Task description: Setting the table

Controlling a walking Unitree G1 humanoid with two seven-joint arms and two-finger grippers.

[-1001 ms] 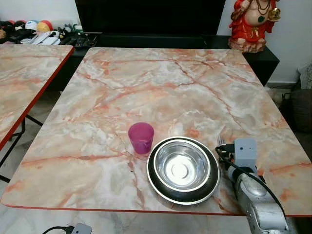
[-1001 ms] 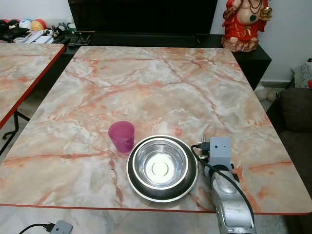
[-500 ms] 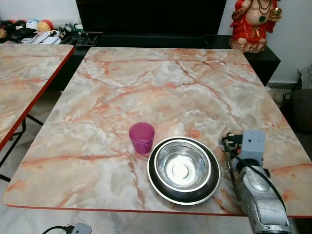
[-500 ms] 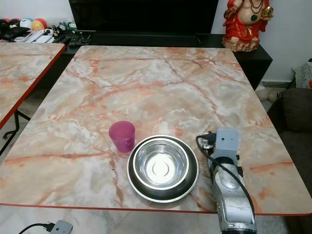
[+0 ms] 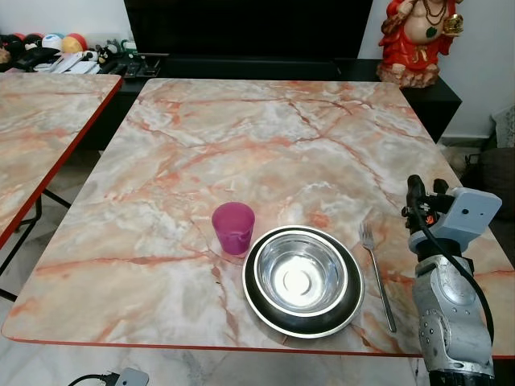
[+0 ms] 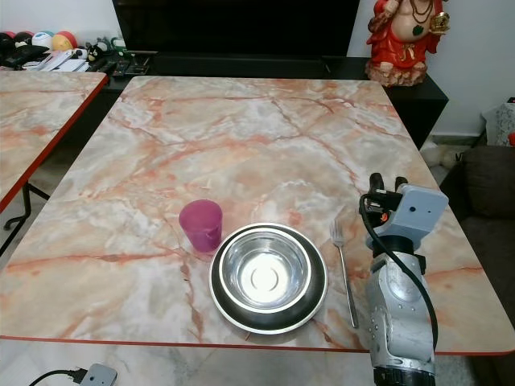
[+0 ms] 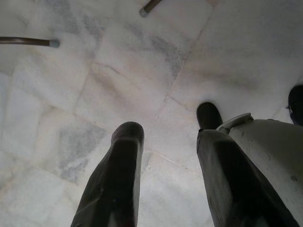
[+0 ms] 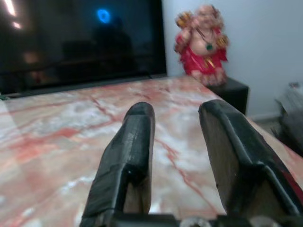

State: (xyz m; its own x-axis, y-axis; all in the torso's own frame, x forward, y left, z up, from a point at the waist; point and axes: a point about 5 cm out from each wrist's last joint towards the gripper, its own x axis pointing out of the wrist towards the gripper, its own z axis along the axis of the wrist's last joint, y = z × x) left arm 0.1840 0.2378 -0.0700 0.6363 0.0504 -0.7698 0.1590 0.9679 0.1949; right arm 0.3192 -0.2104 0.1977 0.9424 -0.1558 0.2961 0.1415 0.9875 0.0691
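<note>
The fork [image 5: 376, 273] lies on the tabletop [image 5: 265, 137] just right of the bowl [image 5: 302, 279], long axis running near to far. The right gripper [image 5: 417, 193], fingers apart and empty, hovers right of it.

Marbled counter [image 5: 265, 137] with a red edge is carrying three things near its front edge. Pink cup [image 5: 233, 227] is standing upright, just beside the bowl [image 5: 302, 279] on the robot's left. Steel bowl is sitting inside a dark rim. Fork [image 5: 376, 273] is lying flat just right of the bowl, tines pointing toward the far edge.
</note>
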